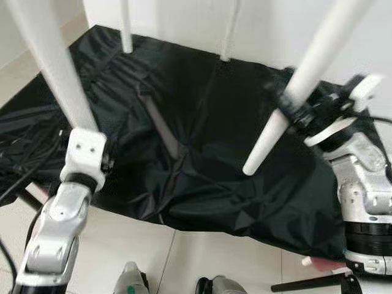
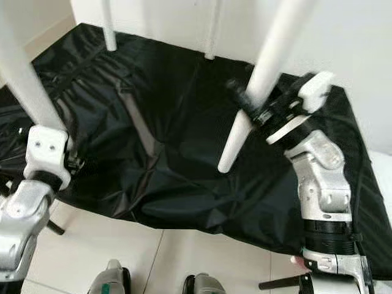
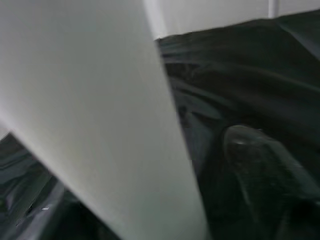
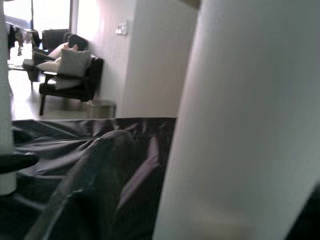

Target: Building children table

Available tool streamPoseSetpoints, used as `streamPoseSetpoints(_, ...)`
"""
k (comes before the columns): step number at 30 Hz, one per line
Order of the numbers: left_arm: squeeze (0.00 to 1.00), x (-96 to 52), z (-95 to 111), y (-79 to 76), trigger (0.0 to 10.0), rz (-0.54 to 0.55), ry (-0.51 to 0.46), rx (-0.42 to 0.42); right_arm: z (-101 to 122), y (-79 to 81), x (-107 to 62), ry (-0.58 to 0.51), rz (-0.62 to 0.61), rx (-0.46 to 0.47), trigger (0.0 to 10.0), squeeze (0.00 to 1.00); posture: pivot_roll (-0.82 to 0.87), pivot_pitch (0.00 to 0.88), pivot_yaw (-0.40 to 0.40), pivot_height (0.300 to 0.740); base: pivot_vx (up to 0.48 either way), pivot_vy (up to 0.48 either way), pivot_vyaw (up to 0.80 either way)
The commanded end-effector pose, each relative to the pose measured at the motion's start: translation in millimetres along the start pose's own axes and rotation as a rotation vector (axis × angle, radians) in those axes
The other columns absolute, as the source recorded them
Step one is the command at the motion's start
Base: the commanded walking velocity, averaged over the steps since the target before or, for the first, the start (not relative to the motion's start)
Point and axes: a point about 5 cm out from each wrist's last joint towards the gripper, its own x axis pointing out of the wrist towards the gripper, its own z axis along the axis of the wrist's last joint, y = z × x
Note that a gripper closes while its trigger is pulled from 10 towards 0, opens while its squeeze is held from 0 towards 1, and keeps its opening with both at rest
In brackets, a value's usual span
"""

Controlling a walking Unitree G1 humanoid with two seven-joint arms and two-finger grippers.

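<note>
The white children's table is held up by two of its round legs, and its top is out of frame. My left gripper (image 1: pixel 103 158) is shut on the near left leg (image 1: pixel 58 67), low on the leg. In the left wrist view that leg (image 3: pixel 100 115) lies beside one black finger (image 3: pixel 260 170). My right gripper (image 1: pixel 295 115) is shut around the near right leg (image 1: pixel 318 55), whose free tip (image 1: pixel 251 166) hangs tilted above the black cloth (image 1: pixel 202 153). The two far legs (image 1: pixel 125 30) (image 1: pixel 229 33) reach down to the cloth.
The black cloth covers a table top (image 1: pixel 202 257) ahead. Dark cables (image 1: pixel 24 159) lie at the left. A black stand foot (image 1: pixel 306 283) lies at the lower right. My feet (image 1: pixel 131 278) are at the bottom. A white wall (image 1: pixel 275 24) is behind, with a dark sofa (image 4: pixel 70 67) farther off.
</note>
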Motion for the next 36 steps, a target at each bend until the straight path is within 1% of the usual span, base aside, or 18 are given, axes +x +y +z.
streamPoseSetpoints(1, 1.0, 2.3, 26.8, -18.9, 10.0, -0.209, -0.172, 0.027, -6.7, 13.8, 6.8, 0.007, 0.094, 0.011, 10.0, 1.0, 0.03, 0.0, -0.124, 0.74, 0.0, 0.0, 0.0)
streamPoseSetpoints(6, 1.0, 12.2, 19.9, -14.4, 10.0, -0.266, -0.162, 0.072, -37.5, 16.4, -2.0, 0.09, 0.096, 0.058, 10.0, 1.0, 0.02, 0.0, -0.113, 0.74, 0.0, 0.0, 0.0)
streamPoseSetpoints(10, 1.0, 17.3, 16.8, -15.0, 10.0, -0.301, -0.16, 0.094, -51.7, 17.1, -5.8, 0.142, 0.095, 0.062, 10.0, 1.0, 0.02, 0.0, -0.105, 0.74, 0.0, 0.0, 0.0)
streamPoseSetpoints(11, 1.0, 20.2, 10.3, -17.3, 10.0, -0.329, -0.14, 0.12, -59.4, 16.0, -9.7, 0.163, 0.087, 0.076, 10.0, 1.0, 0.01, 0.0, -0.101, 0.74, 0.0, 0.0, 0.0)
streamPoseSetpoints(13, 1.0, 20.2, 10.3, -17.3, 10.0, -0.329, -0.14, 0.12, -59.4, 16.0, -9.7, 0.163, 0.087, 0.076, 10.0, 1.0, 0.01, 0.0, -0.101, 0.74, 0.0, 0.0, 0.0)
streamPoseSetpoints(14, 1.0, 22.8, 1.5, -21.1, 10.0, -0.365, -0.115, 0.139, -68.8, 15.3, -14.6, 0.198, 0.084, 0.071, 10.0, 1.0, 0.01, 0.0, -0.094, 0.74, 0.0, 0.0, 0.0)
streamPoseSetpoints(17, 1.0, 24.6, -5.7, -25.3, 10.0, -0.402, -0.096, 0.154, -77.5, 15.8, -19.5, 0.236, 0.085, 0.065, 10.0, 1.0, 0.0, 0.0, -0.084, 0.74, 0.0, 0.0, 0.0)
streamPoseSetpoints(18, 1.0, 25.0, -10.8, -32.0, 10.0, -0.455, -0.091, 0.179, -84.2, 15.1, -25.1, 0.249, 0.068, 0.078, 10.0, 0.0, 0.0, 0.0, -0.083, 0.74, 0.0, 0.0, 0.0)
streamPoseSetpoints(19, 1.0, 25.0, -10.8, -32.0, 10.0, -0.455, -0.091, 0.179, -84.2, 15.1, -25.1, 0.249, 0.068, 0.078, 10.0, 0.0, 0.0, 0.0, -0.083, 0.74, 0.0, 0.0, 0.0)
streamPoseSetpoints(20, 0.0, 23.4, -12.9, -39.0, 10.0, -0.512, -0.096, 0.192, -89.5, 15.0, -32.3, 0.266, 0.06, 0.083, 10.0, 0.0, 0.0, 0.0, -0.072, 0.74, 0.0, 0.0, 0.0)
streamPoseSetpoints(21, 0.0, 23.4, -12.9, -39.0, 10.0, -0.512, -0.096, 0.192, -89.5, 15.0, -32.3, 0.266, 0.06, 0.083, 10.0, 0.0, 0.0, 0.0, -0.072, 0.74, 0.0, 0.0, 0.0)
streamPoseSetpoints(22, 0.0, 21.3, -14.8, -44.3, 10.0, -0.563, -0.106, 0.219, -92.6, 15.2, -40.3, 0.264, 0.055, 0.143, 10.0, 0.0, -0.01, 0.0, -0.059, 0.74, 0.0, 0.0, 0.0)
streamPoseSetpoints(24, 0.0, 18.4, -19.1, -49.3, 10.0, -0.631, -0.11, 0.259, -90.7, 24.6, -57.2, 0.265, 0.142, 0.284, 10.0, 0.0, -0.02, 0.0, -0.025, 0.74, 0.0, 0.0, 0.0)
streamPoseSetpoints(25, 0.0, 18.0, -20.1, -50.0, 10.0, -0.651, -0.113, 0.266, -89.5, 30.2, -63.2, 0.273, 0.189, 0.312, 10.0, 0.0, -0.02, 0.0, -0.017, 0.74, 0.0, 0.0, 0.0)
streamPoseSetpoints(30, 0.0, 17.5, -20.2, -50.4, 10.0, -0.669, -0.119, 0.27, -89.3, 35.1, -68.2, 0.285, 0.223, 0.341, 10.0, 0.0, -0.03, 0.0, -0.009, 0.74, 0.0, 0.0, 0.0)
streamPoseSetpoints(32, 0.0, 18.1, -22.8, -49.0, 10.0, -0.704, -0.126, 0.285, -90.7, 39.2, -83.6, 0.31, 0.234, 0.371, 10.0, 0.0, -0.05, 0.0, 0.035, 0.74, 0.0, 0.0, 0.0)
streamPoseSetpoints(34, 0.0, 19.1, -24.2, -48.3, 10.0, -0.713, -0.121, 0.275, -91.0, 39.9, -90.1, 0.316, 0.228, 0.39, 10.0, 0.0, -0.05, 0.0, 0.035, 0.74, 0.0, 0.0, 0.0)
streamPoseSetpoints(36, 0.0, 21.4, -27.7, -47.2, 10.0, -0.719, -0.116, 0.258, -95.5, 38.4, -96.5, 0.332, 0.182, 0.35, 10.0, 0.0, -0.05, 0.0, 0.055, 0.74, 0.0, 0.0, 0.0)
